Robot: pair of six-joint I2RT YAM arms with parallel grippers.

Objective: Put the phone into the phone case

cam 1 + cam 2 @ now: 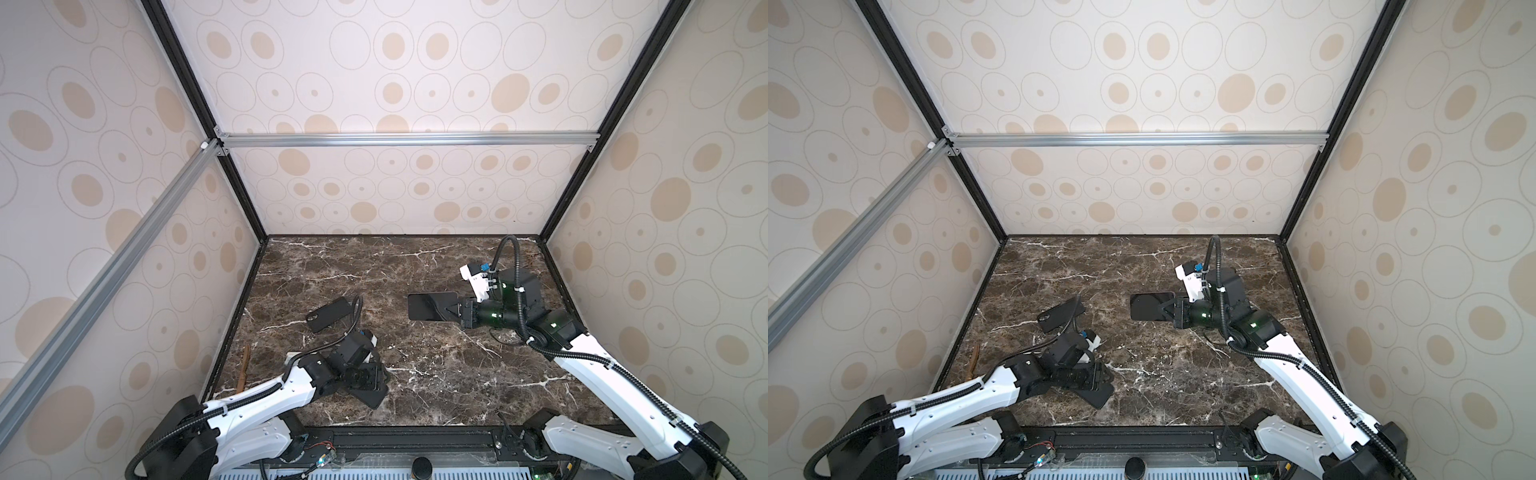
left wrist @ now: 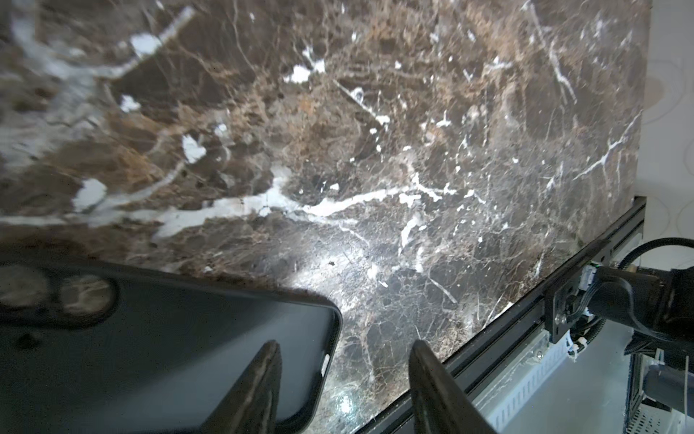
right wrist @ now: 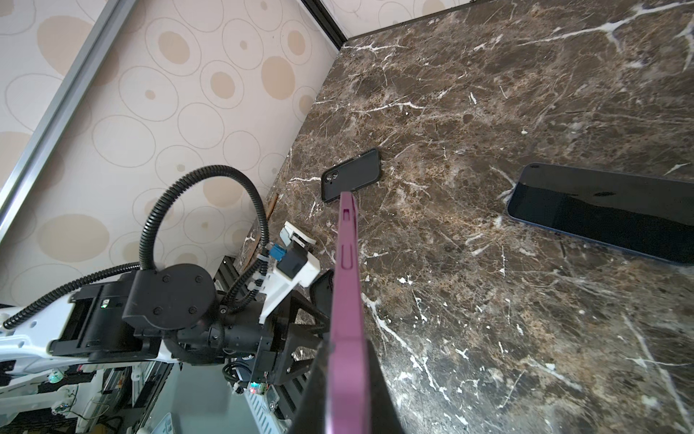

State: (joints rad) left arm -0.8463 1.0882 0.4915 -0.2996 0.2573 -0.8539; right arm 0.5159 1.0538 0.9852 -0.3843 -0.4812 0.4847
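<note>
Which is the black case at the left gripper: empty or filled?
Empty. The black case lies hollow side up, with the marble table showing through its camera holes.

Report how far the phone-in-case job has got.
Done: the right gripper holds a purple-edged phone clear of the table. In hand: the left gripper hangs open over a corner of the empty black case. Left: carry the phone over and seat it in the case.
</note>
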